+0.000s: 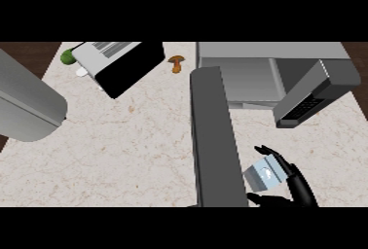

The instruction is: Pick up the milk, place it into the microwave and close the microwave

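Observation:
The milk [262, 175] is a small pale blue-grey carton at the lower right, standing on the counter. My right hand [298, 184] is open round it, fingers over its right side and thumb under its lower edge. The grey microwave [248, 80] stands at the back right with its cavity open towards me. Its long grey door [215, 146] swings out across the middle of the counter, just left of the milk. A dark control panel [307, 103] shows at the microwave's right. My left forearm [28, 102] fills the left edge; its hand does not show.
A tilted grey and black box [119, 63] lies at the back left of the pale stone counter [122, 155]. A green item [68, 56] sits beside it and a brown mushroom [176, 63] near the microwave.

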`<state>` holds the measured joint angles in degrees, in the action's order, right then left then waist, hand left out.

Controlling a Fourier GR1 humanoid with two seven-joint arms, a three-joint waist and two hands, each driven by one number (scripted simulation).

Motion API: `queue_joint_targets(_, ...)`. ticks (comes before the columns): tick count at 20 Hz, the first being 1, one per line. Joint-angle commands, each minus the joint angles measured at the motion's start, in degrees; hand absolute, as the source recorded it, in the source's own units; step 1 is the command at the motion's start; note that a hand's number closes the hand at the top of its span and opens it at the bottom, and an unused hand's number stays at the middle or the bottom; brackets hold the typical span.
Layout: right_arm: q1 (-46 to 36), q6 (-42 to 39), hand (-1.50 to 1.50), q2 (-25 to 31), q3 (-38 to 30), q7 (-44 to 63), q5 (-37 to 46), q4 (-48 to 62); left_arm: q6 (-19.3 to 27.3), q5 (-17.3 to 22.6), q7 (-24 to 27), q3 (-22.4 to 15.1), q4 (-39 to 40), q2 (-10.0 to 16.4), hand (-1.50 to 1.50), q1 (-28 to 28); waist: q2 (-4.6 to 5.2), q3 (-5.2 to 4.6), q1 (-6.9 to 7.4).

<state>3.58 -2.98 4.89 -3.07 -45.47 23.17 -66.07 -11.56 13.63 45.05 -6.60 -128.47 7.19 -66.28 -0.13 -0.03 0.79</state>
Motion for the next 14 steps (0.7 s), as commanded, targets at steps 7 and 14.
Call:
queue_joint_targets(7,-7.2,10.6,1.5,2.9,-1.9,-7.7,7.0,15.6,-3.8,2.3,1.6,3.0,-0.9,1.0,-1.5,-3.0,0.08,0.09,0.5)
queue_joint_targets(14,-12.0,14.1,1.5,-1.0,-1.1,-11.2,7.3,20.4,-3.3,1.9,-2.4,1.5,-3.8,-0.2,-1.5,-3.1,0.08,0.08,0.09)
